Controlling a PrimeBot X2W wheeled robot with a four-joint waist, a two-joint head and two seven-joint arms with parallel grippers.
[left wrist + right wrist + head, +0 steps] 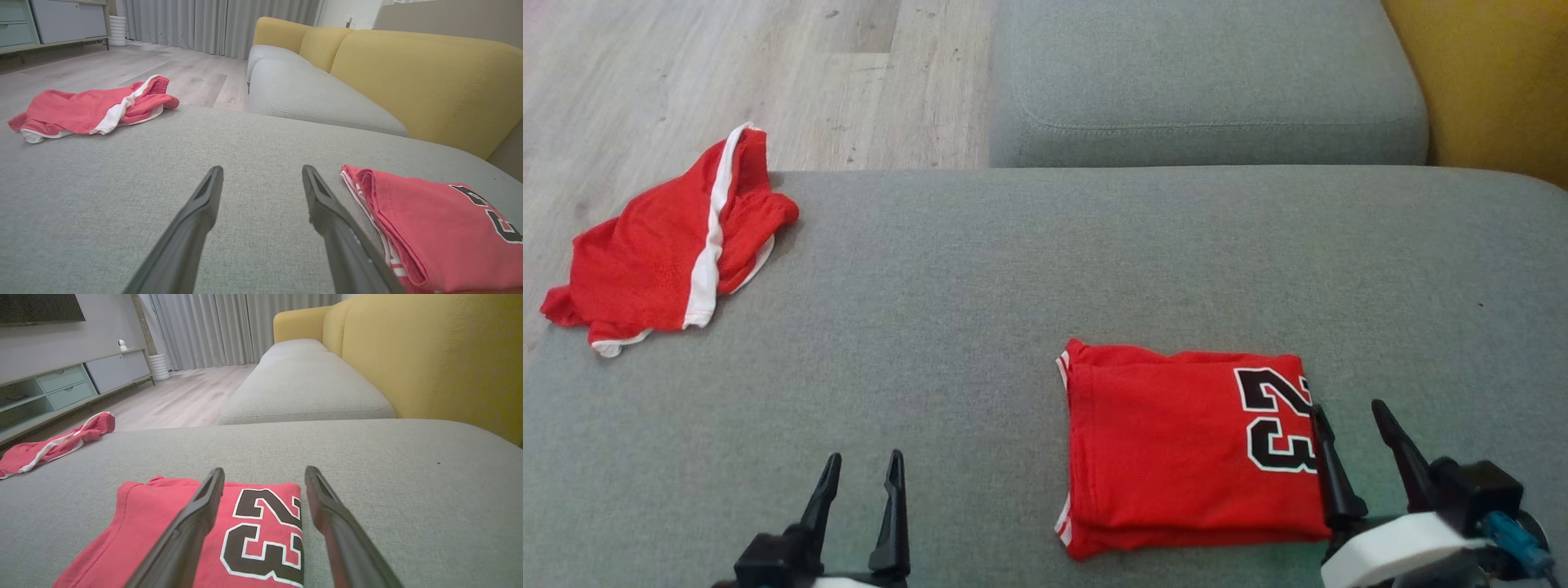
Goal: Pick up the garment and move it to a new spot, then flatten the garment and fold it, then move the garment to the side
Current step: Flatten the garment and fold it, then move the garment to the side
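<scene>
Two red garments lie on the grey cushion (1013,269), and both grippers hang low over its near edge.

1. Jersey (1176,441): folded into a neat rectangle, flat on the near right part of the cushion, with the number 23 (1278,420) at its right end. Layers stacked, edges aligned.
2. Shorts (654,253): crumpled at the cushion's far left corner, partly overhanging toward the floor (686,65). Not flattened, not folded.
3. Left gripper (864,457): jaws spread, nothing between them, over bare cushion near its front edge and apart from the jersey's left side.
4. Right gripper (1347,408): jaws spread, holding nothing. They straddle the jersey's right edge, one finger over the number and the other over bare cushion. Contact with the cloth cannot be told.

Assessment: on the jersey, the flattening and folding appear complete. The step in hand is judged to be moving it to the side. Whether its present spot already counts as the side cannot be settled from these views.

Next move calls for: a pinch through all the stacked layers at the right edge, with the left gripper brought across to the opposite edge so the fold does not slump on lifting. If the jersey is done, a long reach to the cushion's far left corner is needed for the shorts
</scene>
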